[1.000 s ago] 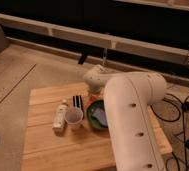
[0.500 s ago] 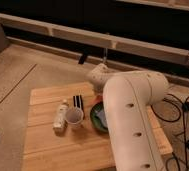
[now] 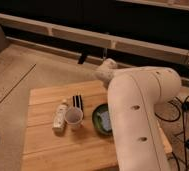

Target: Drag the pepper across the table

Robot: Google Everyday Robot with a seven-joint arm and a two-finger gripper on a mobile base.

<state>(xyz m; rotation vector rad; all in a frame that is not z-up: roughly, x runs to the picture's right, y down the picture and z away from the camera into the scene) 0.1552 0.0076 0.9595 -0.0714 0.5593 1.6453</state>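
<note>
Closest of all is the big white arm (image 3: 138, 115). It comes up from 5 o'clock and covers the right side of the table (image 3: 53, 150). The near part of the wooden top, around 7 o'clock, is bare planks.

In the middle of the table stands a small white cup (image 3: 74, 118). A white bottle (image 3: 61, 116) lies just beside it at 9 o'clock. A green bowl (image 3: 99, 122) sits at 3 o'clock from the cup, and the arm hides part of it. A black-striped block (image 3: 77, 101) lies just past the cup at 12 o'clock.

I cannot find the pepper. It may be behind the arm, on the right half of the table.

The arm bends at the far edge, near 1 o'clock. The gripper is hidden there behind the arm, so I cannot tell if it is loose or squeezing anything.

A pepper that small is probably light and a bit slippery. It could roll or slide away. I think it is best to press softly on its middle and pull slowly.

The bowl, cup and block are close by. They could get bumped if the pull goes toward 9 o'clock.

Far off are black cables (image 3: 188, 107) on the floor at 3 o'clock.
</note>
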